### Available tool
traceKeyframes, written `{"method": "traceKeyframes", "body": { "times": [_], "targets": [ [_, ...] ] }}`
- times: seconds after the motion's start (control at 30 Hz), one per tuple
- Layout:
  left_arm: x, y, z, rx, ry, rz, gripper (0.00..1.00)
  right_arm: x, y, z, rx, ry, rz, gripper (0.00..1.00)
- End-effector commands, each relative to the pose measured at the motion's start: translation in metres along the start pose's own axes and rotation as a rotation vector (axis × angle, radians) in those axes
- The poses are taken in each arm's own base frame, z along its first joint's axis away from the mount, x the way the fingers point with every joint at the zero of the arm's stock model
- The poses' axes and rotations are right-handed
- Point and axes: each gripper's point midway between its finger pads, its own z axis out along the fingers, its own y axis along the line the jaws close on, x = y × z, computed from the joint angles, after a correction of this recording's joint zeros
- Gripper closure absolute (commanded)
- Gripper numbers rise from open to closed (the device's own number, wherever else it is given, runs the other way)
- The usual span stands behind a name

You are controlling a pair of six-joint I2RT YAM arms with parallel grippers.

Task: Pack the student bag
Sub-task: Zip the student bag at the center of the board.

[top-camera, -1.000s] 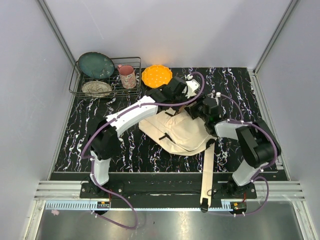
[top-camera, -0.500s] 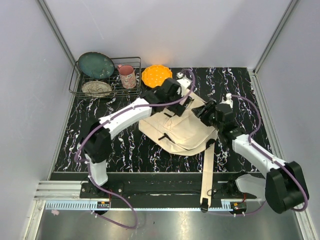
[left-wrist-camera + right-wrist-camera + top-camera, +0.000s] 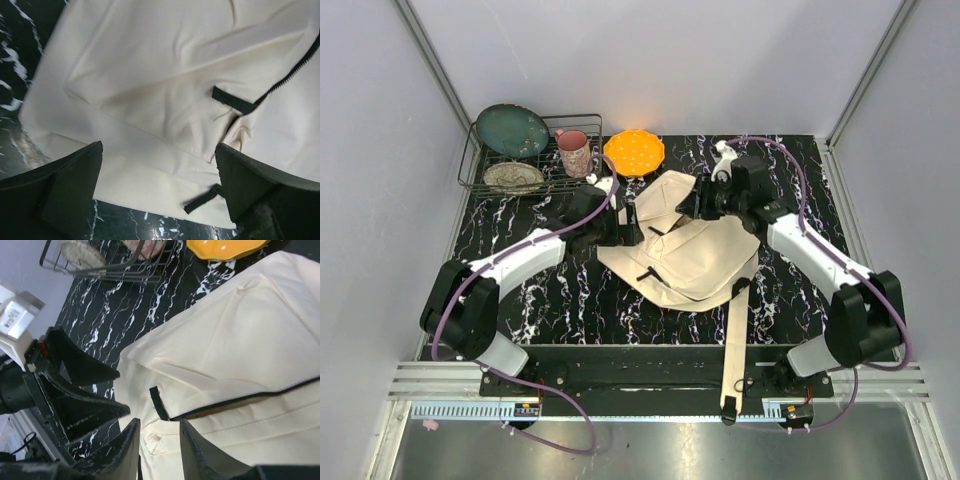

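Cream canvas shows between the widely spread fingers of your left gripper (image 3: 157, 150), poised over the left edge of the student bag (image 3: 692, 262). Your right gripper (image 3: 159, 452) has its fingers drawn near together above the zipper (image 3: 240, 400); you cannot tell whether they pinch cloth. The bag lies mid-table on black marbled table (image 3: 790, 160), orange plate (image 3: 634, 152) just behind.

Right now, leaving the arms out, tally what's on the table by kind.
bag: 1
wire rack: 1
plates: 3 (teal plate, speckled plate, orange plate)
mug: 1
Total: 6
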Motion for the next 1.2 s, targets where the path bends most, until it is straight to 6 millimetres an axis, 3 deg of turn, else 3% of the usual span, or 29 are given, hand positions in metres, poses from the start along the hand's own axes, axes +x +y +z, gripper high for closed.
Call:
{"method": "traceKeyframes", "body": {
  "times": [0.0, 0.13, 0.17, 0.2, 0.3, 0.5, 0.6, 0.9, 1.03, 1.17],
  "targets": [
    [-0.011, -0.031, -0.003, 0.137, -0.053, -0.091, 0.01, 0.010, 0.020, 0.011, -0.100, 0.155, -0.146, 0.58],
    [0.005, -0.031, 0.001, 0.162, -0.037, -0.205, 0.01, 0.020, 0.040, 0.022, -0.129, 0.187, -0.230, 0.55],
    [0.019, -0.025, 0.003, 0.149, -0.016, -0.229, 0.01, 0.024, 0.036, 0.026, -0.125, 0.206, -0.230, 0.54],
    [0.022, -0.023, 0.003, 0.149, -0.017, -0.243, 0.01, 0.024, 0.039, 0.029, -0.136, 0.216, -0.240, 0.53],
    [0.033, -0.018, 0.005, 0.142, -0.017, -0.306, 0.01, 0.039, 0.023, 0.044, -0.084, 0.294, -0.248, 0.53],
    [0.035, -0.013, 0.002, 0.115, -0.059, -0.357, 0.01, 0.048, 0.012, 0.064, -0.054, 0.320, -0.320, 0.52],
    [0.034, -0.014, 0.002, 0.121, -0.075, -0.375, 0.01, 0.066, 0.010, 0.072, -0.052, 0.374, -0.347, 0.51],
    [0.037, -0.017, 0.008, 0.129, -0.060, -0.378, 0.01, 0.090, -0.007, 0.090, 0.083, 0.419, -0.451, 0.48],
    [0.035, -0.017, 0.008, 0.127, -0.058, -0.369, 0.01, 0.094, -0.025, 0.094, 0.184, 0.417, -0.454, 0.57],
    [0.037, -0.015, 0.007, 0.121, -0.055, -0.365, 0.01, 0.091, -0.031, 0.096, 0.227, 0.405, -0.456, 0.86]
  ]
}}
